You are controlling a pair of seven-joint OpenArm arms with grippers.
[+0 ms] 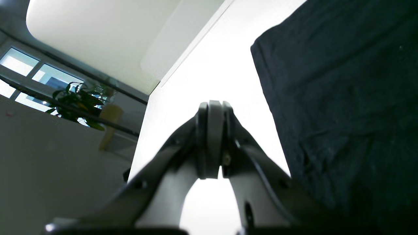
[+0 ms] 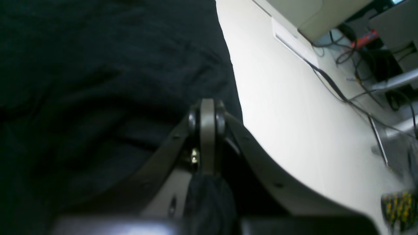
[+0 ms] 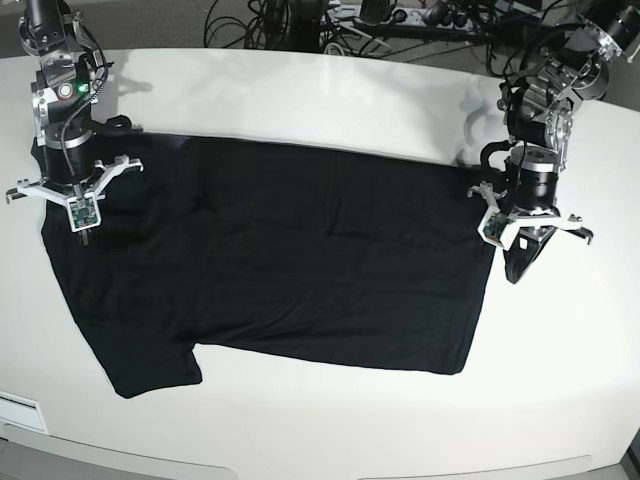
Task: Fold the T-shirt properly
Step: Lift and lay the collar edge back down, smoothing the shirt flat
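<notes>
In the left wrist view, the left gripper (image 1: 214, 140) has its dark jaws pressed fully together, with nothing between them. It hangs over the bright white table (image 1: 215, 75). The large black cloth T-shirt (image 1: 343, 107) fills the right side of the view, and its straight edge runs just beside the gripper without touching it.

In the right wrist view, the right gripper (image 2: 207, 137) is also closed tight. A bunch of black cloth sits behind the closed tips, but it is unclear whether the jaws pinch it. The shirt covers the left half, and bare table lies to the right.

In the base view, the shirt lies flat and plain side up on the table, its long axis running left to right. One short sleeve (image 3: 150, 365) points toward the near edge at the left. The right gripper (image 3: 83, 232) is over the shirt's left end; the left gripper (image 3: 515, 272) is just off its right edge.
</notes>
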